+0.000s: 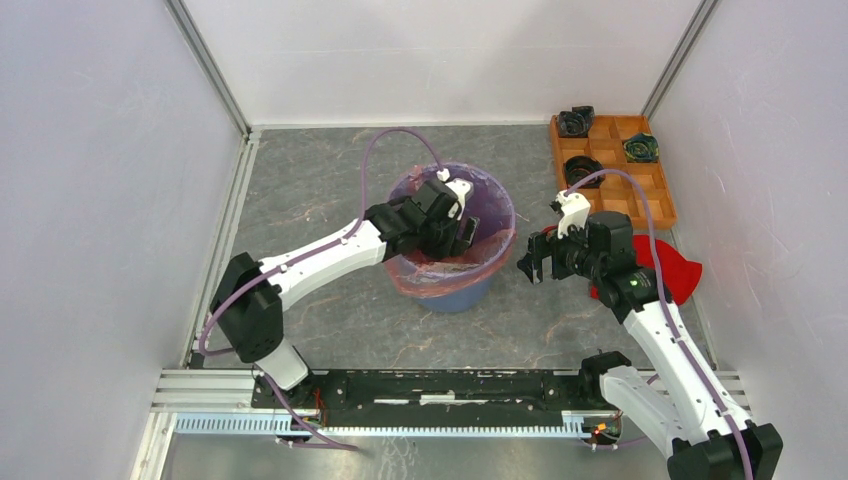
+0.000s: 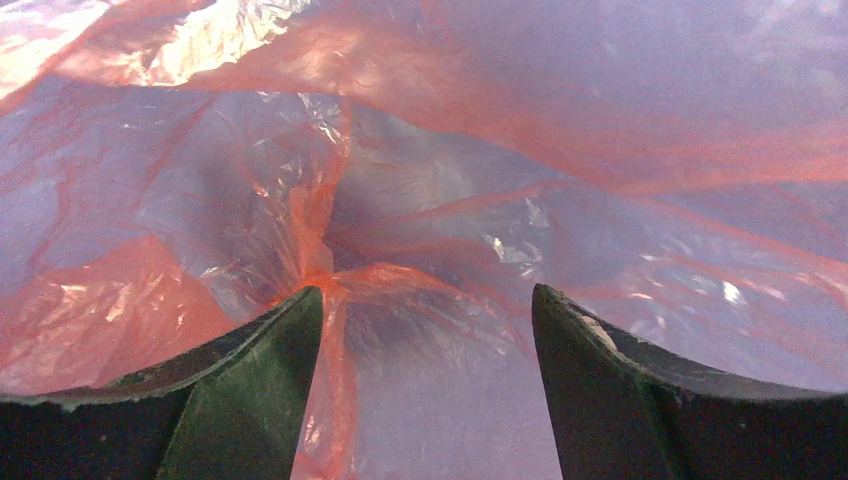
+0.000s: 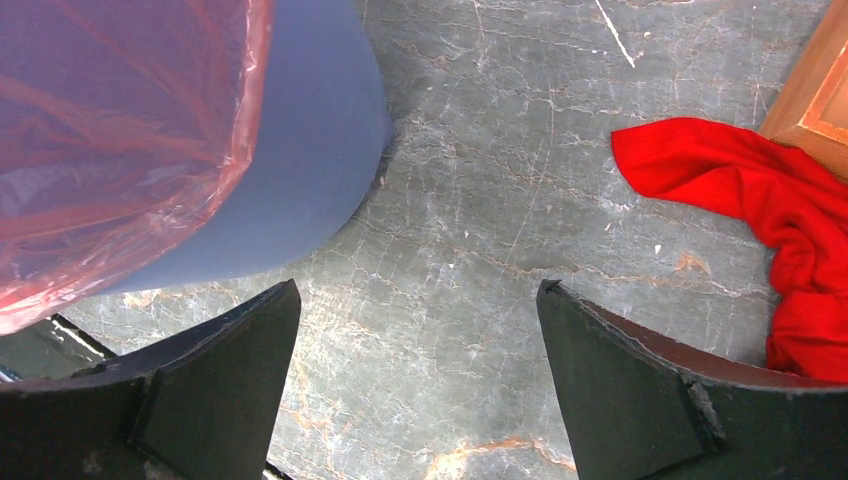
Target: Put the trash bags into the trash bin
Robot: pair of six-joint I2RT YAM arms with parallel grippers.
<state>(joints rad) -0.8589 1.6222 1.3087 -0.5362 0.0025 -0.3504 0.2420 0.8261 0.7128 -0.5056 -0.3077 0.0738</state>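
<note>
The translucent red-pink trash bag [image 1: 430, 268] lines the round blue bucket [image 1: 462, 293] in the middle of the table; its film drapes over the rim. My left gripper [image 1: 462, 236] reaches down into the bucket's mouth. In the left wrist view it is open [image 2: 428, 330], with crinkled bag film [image 2: 420, 220] all around and a gathered red fold touching the left finger [image 2: 250, 400]. My right gripper [image 1: 535, 262] hovers just right of the bucket, open and empty [image 3: 418, 340] over bare table. The bucket wall [image 3: 290, 170] and bag [image 3: 110, 140] show at its left.
An opaque red cloth [image 1: 675, 268] lies on the table under my right arm, also in the right wrist view [image 3: 770, 210]. An orange compartmented tray [image 1: 662, 205] with dark items stands at the back right. White walls enclose the table.
</note>
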